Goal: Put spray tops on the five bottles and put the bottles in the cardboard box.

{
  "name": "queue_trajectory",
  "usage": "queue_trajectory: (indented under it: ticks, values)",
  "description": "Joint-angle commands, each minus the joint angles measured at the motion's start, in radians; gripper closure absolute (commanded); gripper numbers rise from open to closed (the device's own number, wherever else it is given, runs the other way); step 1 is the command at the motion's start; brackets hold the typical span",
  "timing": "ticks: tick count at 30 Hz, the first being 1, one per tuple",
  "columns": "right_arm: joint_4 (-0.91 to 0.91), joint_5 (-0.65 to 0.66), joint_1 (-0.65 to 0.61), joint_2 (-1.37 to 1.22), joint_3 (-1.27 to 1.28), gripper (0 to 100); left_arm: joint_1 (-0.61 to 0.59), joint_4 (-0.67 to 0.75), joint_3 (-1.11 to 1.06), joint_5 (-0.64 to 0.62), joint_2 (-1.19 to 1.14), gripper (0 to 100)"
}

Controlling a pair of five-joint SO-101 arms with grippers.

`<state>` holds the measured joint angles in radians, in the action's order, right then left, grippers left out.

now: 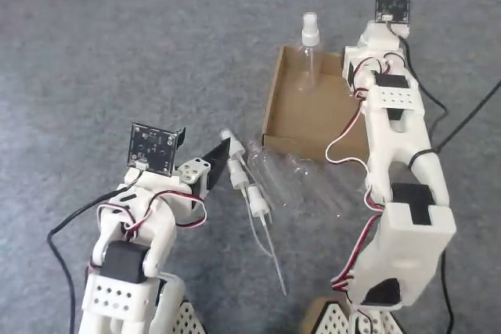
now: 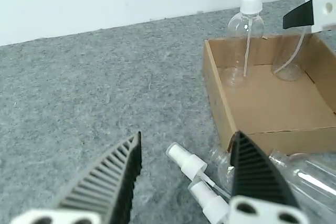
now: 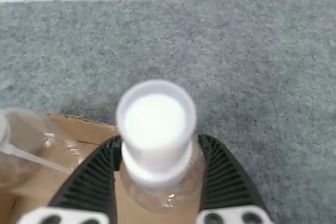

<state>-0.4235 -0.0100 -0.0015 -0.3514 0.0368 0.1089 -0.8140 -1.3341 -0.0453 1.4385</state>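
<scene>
Bottles are part done: one capped bottle [image 1: 311, 44] stands in the cardboard box [image 1: 309, 119], and my right gripper [image 3: 157, 148] grasps a second, the held bottle [image 3: 156, 129], upright at the box's far corner. I judge this to be the placing step, and next those jaws need to let go once the base sits flat. My left gripper [image 2: 186, 140] hangs released over the loose spray tops [image 2: 186, 163], beside the uncapped bottles [image 1: 290, 174] lying against the box's near wall
</scene>
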Motion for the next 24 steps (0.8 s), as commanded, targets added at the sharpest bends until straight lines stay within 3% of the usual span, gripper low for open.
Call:
queue_trajectory:
  ticks: [1,20,24]
  values:
    - [0.027,-0.012,-0.004,0.008,-0.069,98.9,-0.005,0.02,0.007,0.005,0.017,75]
    - [0.018,-0.005,-0.042,0.007,-0.069,98.6,-0.005,0.02,0.007,0.005,0.014,75]
    - [0.016,-0.005,-0.038,0.001,-0.068,90.9,-0.005,0.02,0.005,0.005,0.014,75]
